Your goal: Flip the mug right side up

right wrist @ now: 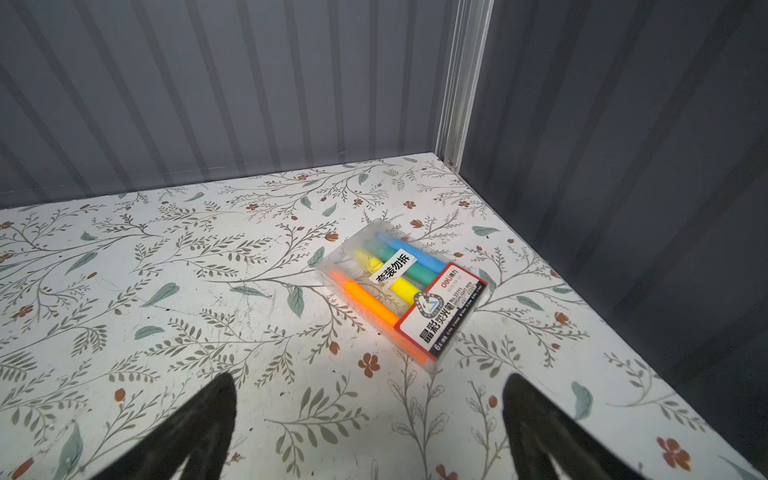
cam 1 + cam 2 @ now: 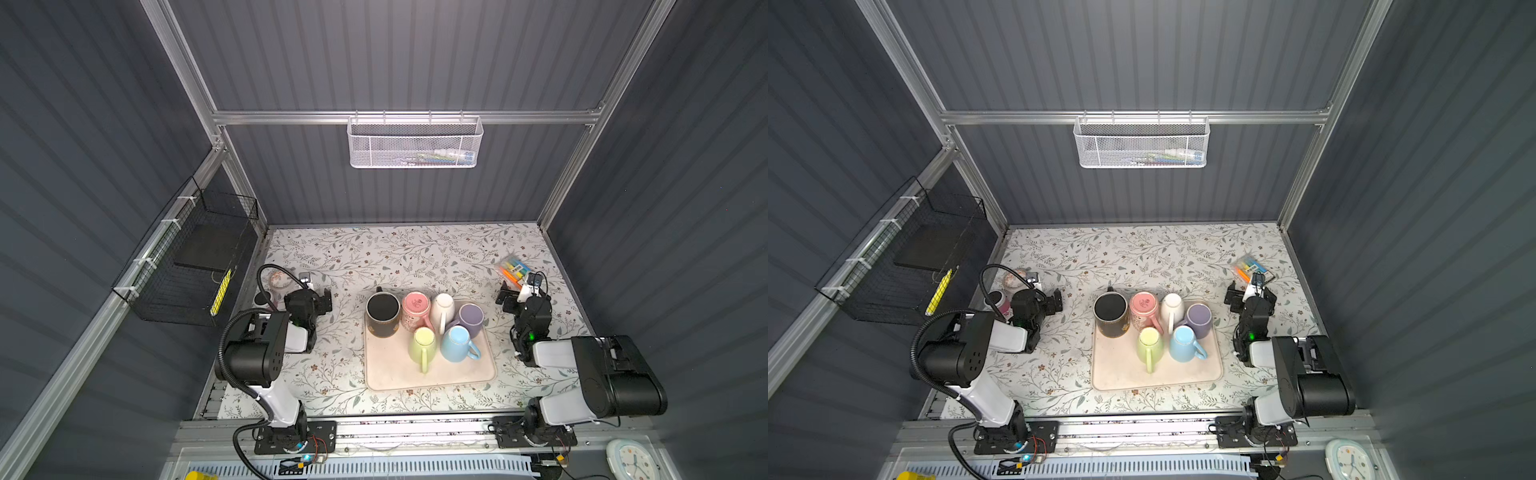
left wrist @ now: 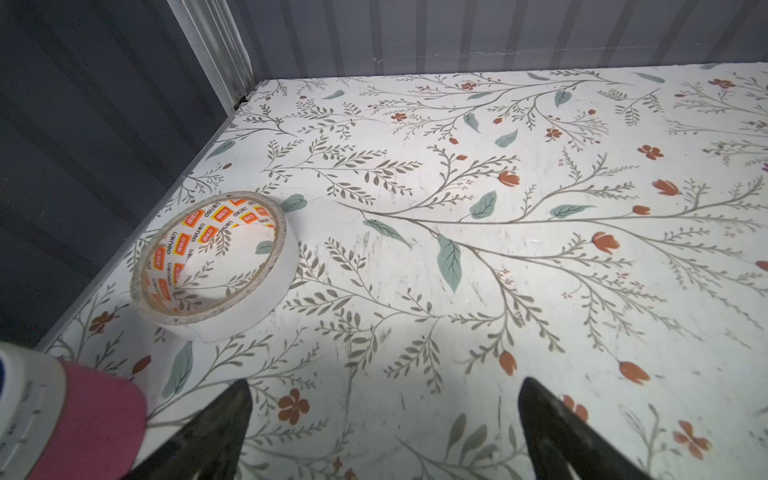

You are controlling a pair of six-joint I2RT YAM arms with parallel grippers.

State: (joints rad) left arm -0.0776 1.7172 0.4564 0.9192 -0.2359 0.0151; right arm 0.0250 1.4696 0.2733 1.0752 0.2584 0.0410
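In both top views the pink mug (image 2: 415, 311), seemingly base-up among five others, stands on the far half of the tray (image 2: 415, 380). Left wrist: your left gripper (image 3: 384, 384) gapes empty near a tape roll (image 3: 214, 266). Right wrist: right gripper (image 1: 369, 378) equally spread, parked clear of the tray, facing a highlighter pack (image 1: 401, 291).

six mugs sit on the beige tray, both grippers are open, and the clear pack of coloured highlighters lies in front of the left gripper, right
No: the clear pack of coloured highlighters lies in front of the right gripper, as the right wrist view shows. The left gripper faces a white tape roll. The rest holds.
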